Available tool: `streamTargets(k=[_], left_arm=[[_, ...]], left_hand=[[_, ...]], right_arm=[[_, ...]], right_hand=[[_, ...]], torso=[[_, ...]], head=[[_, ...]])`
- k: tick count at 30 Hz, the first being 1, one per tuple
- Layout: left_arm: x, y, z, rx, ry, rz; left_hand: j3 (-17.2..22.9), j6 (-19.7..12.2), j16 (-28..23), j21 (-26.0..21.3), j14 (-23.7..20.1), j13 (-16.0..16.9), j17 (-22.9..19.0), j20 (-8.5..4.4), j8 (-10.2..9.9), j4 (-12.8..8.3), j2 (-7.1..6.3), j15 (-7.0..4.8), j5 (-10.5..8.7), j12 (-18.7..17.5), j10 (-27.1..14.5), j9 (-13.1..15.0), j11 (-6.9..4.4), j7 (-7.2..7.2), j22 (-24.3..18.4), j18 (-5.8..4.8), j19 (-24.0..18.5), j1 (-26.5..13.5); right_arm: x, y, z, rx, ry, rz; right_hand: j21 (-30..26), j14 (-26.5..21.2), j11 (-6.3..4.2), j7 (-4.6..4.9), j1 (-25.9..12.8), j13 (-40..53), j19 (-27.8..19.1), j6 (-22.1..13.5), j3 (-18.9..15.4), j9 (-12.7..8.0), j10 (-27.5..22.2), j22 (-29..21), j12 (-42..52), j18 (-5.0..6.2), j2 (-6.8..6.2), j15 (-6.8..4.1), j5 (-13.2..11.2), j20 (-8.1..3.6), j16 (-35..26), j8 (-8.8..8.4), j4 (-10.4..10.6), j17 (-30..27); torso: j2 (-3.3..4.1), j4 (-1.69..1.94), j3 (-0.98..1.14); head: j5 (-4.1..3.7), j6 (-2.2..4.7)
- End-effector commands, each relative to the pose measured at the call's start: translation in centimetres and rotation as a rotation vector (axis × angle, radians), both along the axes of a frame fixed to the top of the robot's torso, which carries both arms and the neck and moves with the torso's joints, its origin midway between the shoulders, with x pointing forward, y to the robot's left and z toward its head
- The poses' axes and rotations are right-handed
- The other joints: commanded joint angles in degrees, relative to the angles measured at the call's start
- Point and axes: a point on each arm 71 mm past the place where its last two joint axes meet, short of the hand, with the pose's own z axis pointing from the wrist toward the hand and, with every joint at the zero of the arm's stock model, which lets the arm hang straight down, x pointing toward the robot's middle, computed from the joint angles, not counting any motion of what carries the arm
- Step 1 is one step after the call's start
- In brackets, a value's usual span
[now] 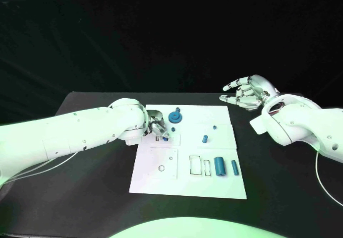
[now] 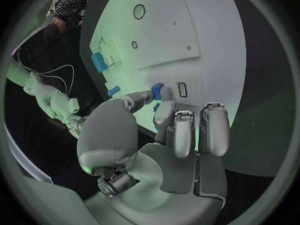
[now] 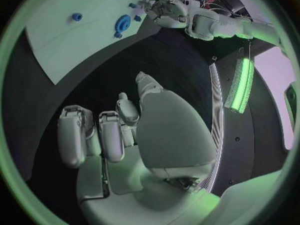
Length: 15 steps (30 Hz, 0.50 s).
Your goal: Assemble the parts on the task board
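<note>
The white task board lies in the middle of the black table. My left hand is over the board's far left part and pinches a small blue part between thumb and finger, low over the plate; the left wrist view shows this part at the fingertips. A blue gear stands at the far edge, and a blue peg near the middle. Two blue cylinders lie at the near right. My right hand hovers beyond the board's far right corner, fingers apart, holding nothing.
Rectangular slot outlines and a round hole mark the near half of the board. Bare black table surrounds the board on all sides. In the right wrist view the gear and my left hand lie ahead of the right hand.
</note>
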Motion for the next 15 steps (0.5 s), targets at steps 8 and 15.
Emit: streamTargets(k=[8,15], left_arm=[[-0.17,0.03,-0.47,0.012,0.026,-0.008],[-0.13,0.08,-0.49,0.014,0.026,-0.007]], left_hand=[[-0.57,1.31,0.33,0.02,6.16,0.35,15.06,-0.26,-0.43,-0.72,-0.04,-0.42,-0.56,0.35,0.19,-0.13,-0.02,-0.84,0.13,-1.14,0.17,-0.85],[-6.09,1.89,0.33,-0.03,6.16,0.55,15.06,-0.34,-0.74,1.77,-0.5,-0.48,-1.31,0.39,0.16,-0.27,-0.06,-0.9,0.22,-1.16,0.25,-1.81]], right_arm=[[-0.03,0.04,0.05,-0.003,-0.009,0.01],[-0.03,0.0,0.05,-0.003,-0.01,0.009]], right_hand=[[-0.33,3.97,-0.18,-0.07,-0.67,-0.12,0.58,-0.36,0.31,-0.11,0.05,10.77,-0.1,0.69,-0.07,-0.39,0.29,-0.21,-0.29,0.23,0.03,6.74],[-0.31,3.97,-0.18,-0.07,-0.71,-0.13,0.59,-0.36,0.31,-0.12,0.04,10.78,-0.11,0.69,-0.08,-0.39,0.28,-0.21,-0.31,0.24,0.04,6.71]], torso=[[0.01,-0.02,0.0],[0.02,0.01,0.0]], head=[[-0.1,0.06],[-0.16,0.1]])
